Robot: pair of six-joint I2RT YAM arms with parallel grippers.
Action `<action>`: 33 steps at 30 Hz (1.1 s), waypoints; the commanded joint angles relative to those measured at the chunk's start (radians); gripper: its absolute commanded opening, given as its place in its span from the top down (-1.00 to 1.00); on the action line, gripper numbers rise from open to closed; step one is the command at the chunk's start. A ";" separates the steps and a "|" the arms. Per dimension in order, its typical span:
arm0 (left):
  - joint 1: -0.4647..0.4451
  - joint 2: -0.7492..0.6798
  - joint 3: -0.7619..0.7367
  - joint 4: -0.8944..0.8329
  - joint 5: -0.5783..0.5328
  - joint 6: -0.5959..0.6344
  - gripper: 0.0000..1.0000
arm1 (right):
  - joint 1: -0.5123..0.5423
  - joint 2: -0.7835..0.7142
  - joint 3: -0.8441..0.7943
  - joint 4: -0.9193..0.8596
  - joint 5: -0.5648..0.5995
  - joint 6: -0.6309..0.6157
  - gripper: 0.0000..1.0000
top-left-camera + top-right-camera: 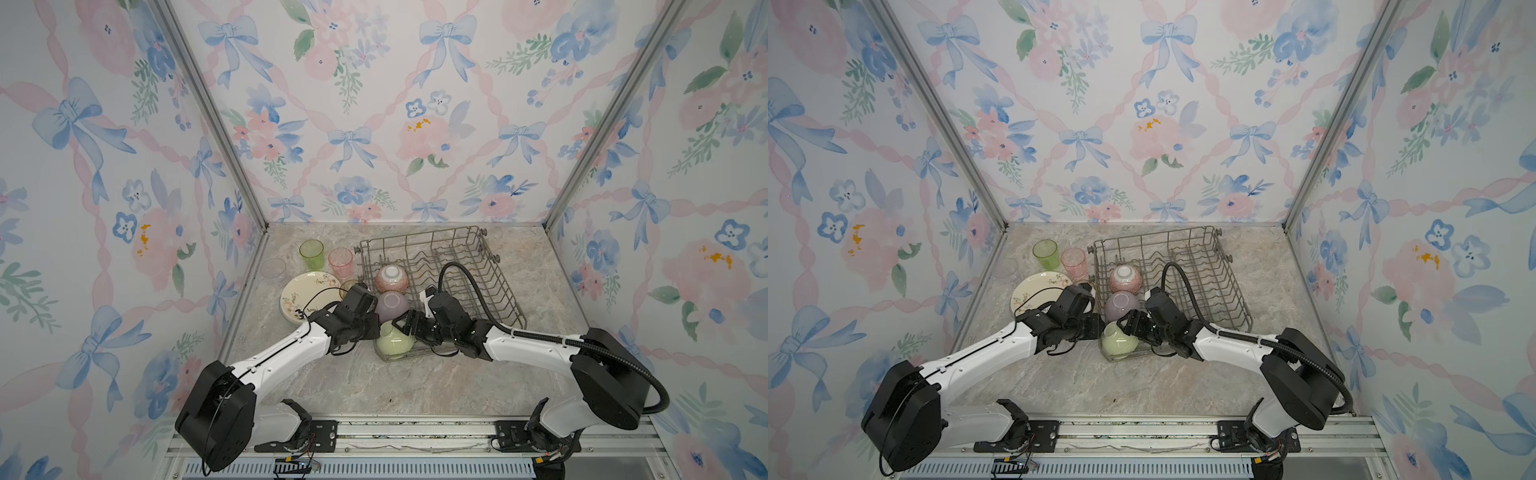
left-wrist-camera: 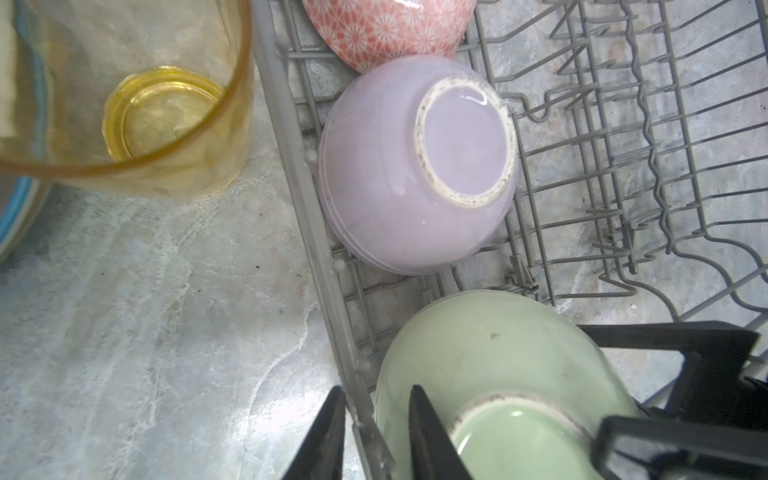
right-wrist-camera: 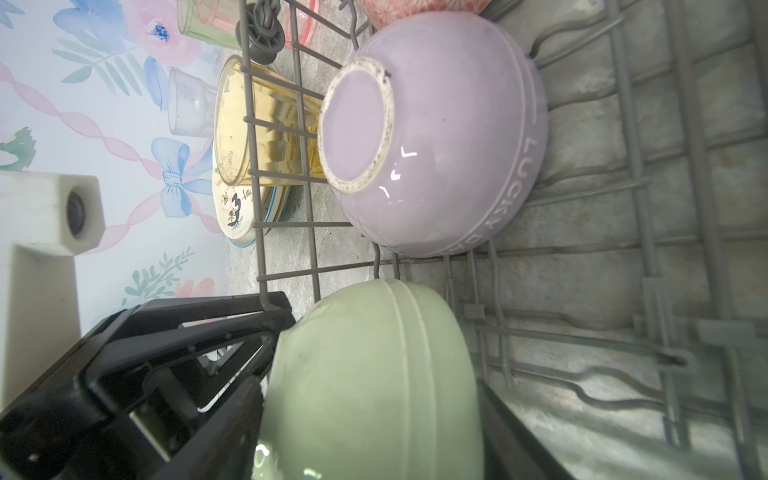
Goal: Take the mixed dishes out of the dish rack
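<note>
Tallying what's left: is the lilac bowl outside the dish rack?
No, the lilac bowl lies foot-up inside the dish rack, within its wire wall.

marble tabletop (image 1: 374, 386) carries the dish rack (image 2: 297, 166); beside it a plate stack (image 1: 305, 293), green tumbler (image 1: 311, 254), pink tumbler (image 1: 340, 262), clear tumbler (image 1: 273, 268), amber tumbler (image 2: 158, 112)

3 bowls (image 1: 392, 277) lined along left side of rack (image 1: 469, 270); tumblers (image 1: 311, 253) + plates (image 1: 305, 291) on table (image 1: 415, 386) left of it.

Amber tumbler (image 1: 347, 286) half behind left arm (image 1: 286, 349)
</note>
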 commanded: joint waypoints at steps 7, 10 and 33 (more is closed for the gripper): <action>0.010 0.012 0.000 0.004 0.024 0.028 0.42 | 0.013 0.007 0.059 -0.030 0.015 -0.074 -0.42; 0.022 0.011 0.010 0.003 0.017 0.027 0.38 | 0.008 0.015 0.085 -0.087 0.038 -0.103 -0.42; 0.038 0.061 0.098 0.003 -0.009 0.048 0.00 | 0.005 -0.002 0.127 -0.155 0.070 -0.123 -0.39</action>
